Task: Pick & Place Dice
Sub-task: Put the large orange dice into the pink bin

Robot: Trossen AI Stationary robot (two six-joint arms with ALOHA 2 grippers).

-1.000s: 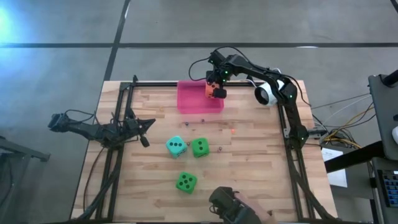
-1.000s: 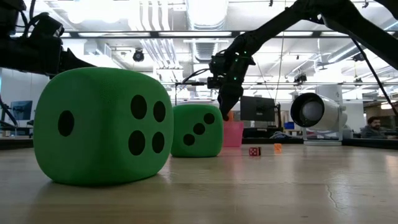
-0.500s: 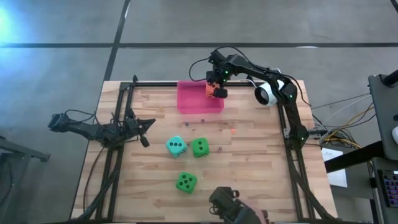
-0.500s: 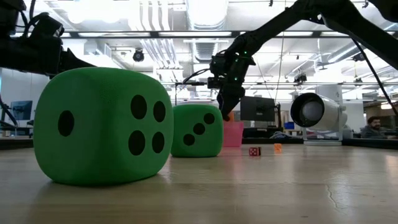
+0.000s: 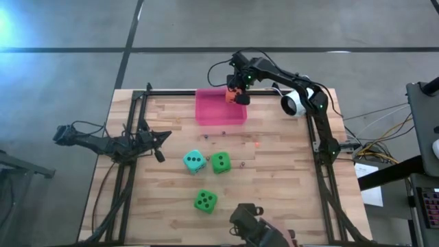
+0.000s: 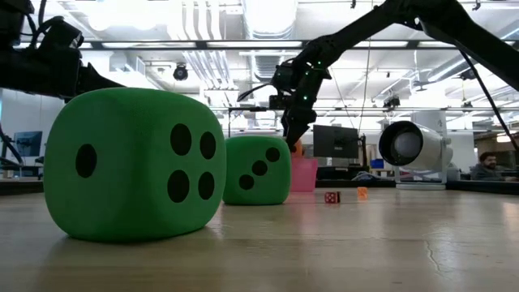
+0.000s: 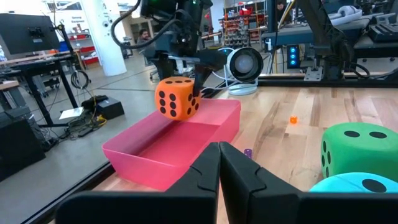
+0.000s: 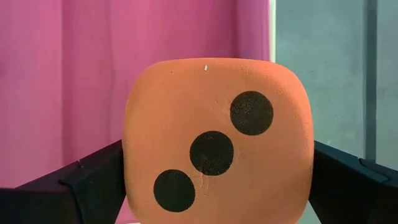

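So we're at the drop-off step: the right gripper [image 5: 237,95] is clamped on the orange die [image 7: 177,98], hanging it over the pink tray [image 5: 209,113] just below. Next we just need the jaws to let go. It's a cube, so no long axis; the 3-pip face points toward the wrist camera.

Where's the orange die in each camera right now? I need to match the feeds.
High view: orange die in the right gripper, over the pink tray's right far corner.
Low view: only an orange sliver under the gripper, above the tray.
Left wrist view: die held over the tray.
Right wrist view: die fills the picture between the fingers.
Shared landmark: the pink tray.
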